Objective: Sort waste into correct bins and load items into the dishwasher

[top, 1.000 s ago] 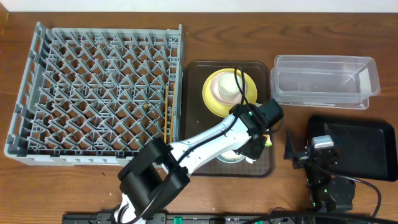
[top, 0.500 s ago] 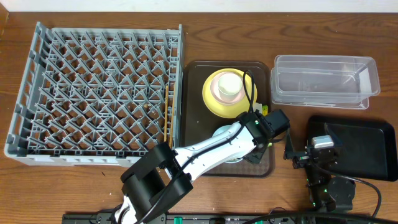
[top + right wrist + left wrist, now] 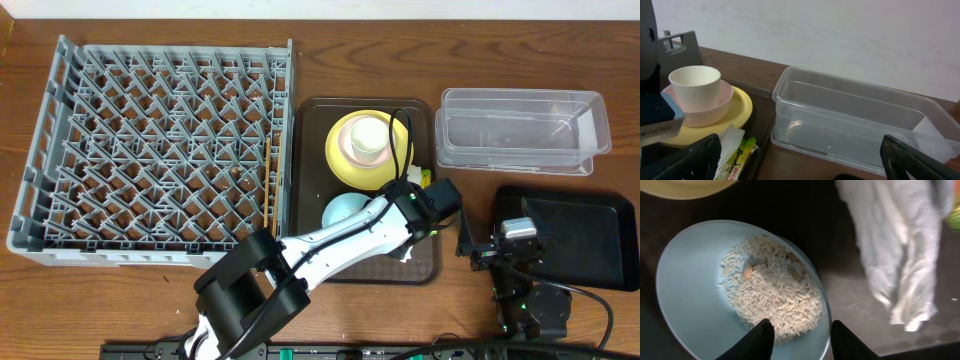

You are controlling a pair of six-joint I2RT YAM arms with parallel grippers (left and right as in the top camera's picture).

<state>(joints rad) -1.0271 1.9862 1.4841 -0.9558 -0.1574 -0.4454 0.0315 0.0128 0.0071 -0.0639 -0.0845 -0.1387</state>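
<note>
Left gripper (image 3: 801,336): fingers parted and clamping nothing. They straddle the near rim of the light blue bowl (image 3: 687,285), one tip over the bowl's inside and the other outside it, above the tray.
Light blue bowl: on the brown serving tray (image 3: 312,190), on the robot's side of the yellow plate. It holds a heap of rice scraps (image 3: 775,297) piled toward the fingers.
Left arm (image 3: 330,240): reaches slantwise over the tray's front edge. In the overhead view it covers the bowl's front part.
White paper wrapper (image 3: 900,255): long and crumpled, lying on the brown tray just beside the bowl with a dark gap between them.
Packet (image 3: 742,157): orange, yellow and green, at the brown tray's right side, touching the wrapper.
Yellow plate (image 3: 342,170): at the back of the brown tray. The pink bowl (image 3: 715,107) sits on it, and the white cup (image 3: 695,80) stands upright in that bowl.
Chopsticks (image 3: 270,185): lying along the dish rack's right wall; I cannot tell whether they are inside the rack or on its rim.
Dish rack (image 3: 150,150): grey and pegged, filling the table's (image 3: 400,50) left side, just beside the brown tray.
Clear tub (image 3: 520,130): at back right, near the brown tray's far corner.
Black tray (image 3: 595,240): at front right, apart from the tub. The right arm's wrist overhangs its left end.
Right gripper (image 3: 800,150): fingers spread wide with nothing between them. It is low over the table between the brown tray and the black tray, facing the tub.
</note>
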